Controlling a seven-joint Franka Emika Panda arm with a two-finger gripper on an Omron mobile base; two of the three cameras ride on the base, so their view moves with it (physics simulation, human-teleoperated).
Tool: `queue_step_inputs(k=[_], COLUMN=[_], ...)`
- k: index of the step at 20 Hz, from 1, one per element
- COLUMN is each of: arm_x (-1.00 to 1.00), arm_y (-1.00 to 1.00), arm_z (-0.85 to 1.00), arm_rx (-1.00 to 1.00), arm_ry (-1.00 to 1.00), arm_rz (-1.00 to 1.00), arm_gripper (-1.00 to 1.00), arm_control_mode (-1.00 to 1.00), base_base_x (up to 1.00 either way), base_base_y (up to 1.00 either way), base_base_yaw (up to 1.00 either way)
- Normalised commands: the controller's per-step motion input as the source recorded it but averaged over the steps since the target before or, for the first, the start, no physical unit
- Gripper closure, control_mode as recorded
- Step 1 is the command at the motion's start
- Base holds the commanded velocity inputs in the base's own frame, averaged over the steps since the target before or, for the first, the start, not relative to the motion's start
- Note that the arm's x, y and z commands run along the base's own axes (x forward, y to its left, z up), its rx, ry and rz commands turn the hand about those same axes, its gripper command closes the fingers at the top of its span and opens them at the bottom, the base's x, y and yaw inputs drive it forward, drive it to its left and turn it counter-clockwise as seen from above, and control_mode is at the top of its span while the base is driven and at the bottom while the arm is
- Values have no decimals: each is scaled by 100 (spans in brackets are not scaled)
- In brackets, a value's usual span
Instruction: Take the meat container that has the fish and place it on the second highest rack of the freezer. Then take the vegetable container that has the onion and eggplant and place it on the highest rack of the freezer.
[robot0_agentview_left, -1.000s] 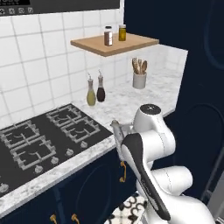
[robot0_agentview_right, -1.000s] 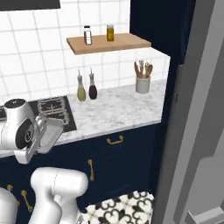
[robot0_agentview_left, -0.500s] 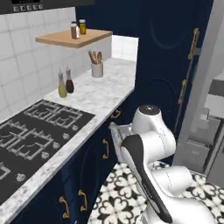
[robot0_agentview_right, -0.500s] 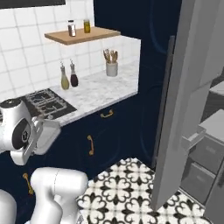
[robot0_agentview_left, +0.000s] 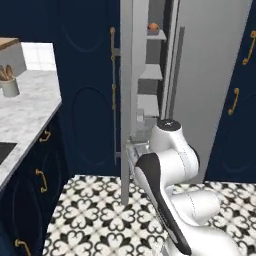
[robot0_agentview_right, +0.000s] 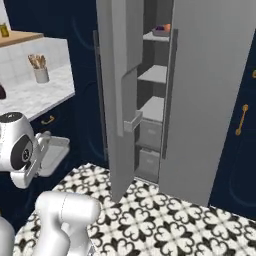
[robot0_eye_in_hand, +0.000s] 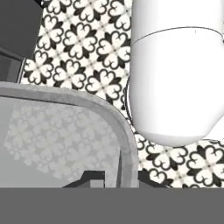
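My gripper (robot0_eye_in_hand: 118, 175) is shut on the rim of the meat container (robot0_eye_in_hand: 65, 127), a pale-grey tray; one dark fingertip (robot0_eye_in_hand: 94, 177) stands on each side of the rim. The fish is not visible in it. In the right base view the meat container (robot0_agentview_right: 56, 151) hangs beside my arm, left of the freezer (robot0_agentview_right: 200, 100), whose door (robot0_agentview_right: 117, 75) stands open. The vegetable container (robot0_agentview_right: 160, 31) with the onion (robot0_agentview_left: 153, 27) and the purple eggplant (robot0_agentview_right: 159, 28) sits on the uppermost shelf in view. The shelf below it (robot0_agentview_right: 154, 75) is bare.
A third shelf (robot0_agentview_right: 152, 107) and two drawers (robot0_agentview_right: 149, 136) lie lower in the freezer. A marble counter (robot0_agentview_right: 35, 95) with a utensil pot (robot0_agentview_right: 40, 74) runs along the left. Navy cabinets (robot0_agentview_left: 85, 100) flank the freezer. Patterned floor tiles (robot0_agentview_right: 165, 220) lie in front.
The whole scene has swung from the stove and counter round to the open freezer, so the base has moved. The tray stays in my gripper.
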Motion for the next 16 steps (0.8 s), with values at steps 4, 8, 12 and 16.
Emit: queue_step_inputs(k=[4, 8, 12, 16], arm_x=[0, 0, 0, 0], arm_y=[0, 0, 0, 0], arm_z=[0, 0, 0, 0], arm_rx=[0, 0, 0, 0], arm_ry=[0, 0, 0, 0], arm_rz=[0, 0, 0, 0], arm_gripper=[100, 100, 100, 100], arm_control_mode=[100, 100, 100, 100], base_base_x=[58, 98, 86, 70], base_base_y=[-100, -92, -90, -45], base_base_yaw=[-27, -3, 5, 21])
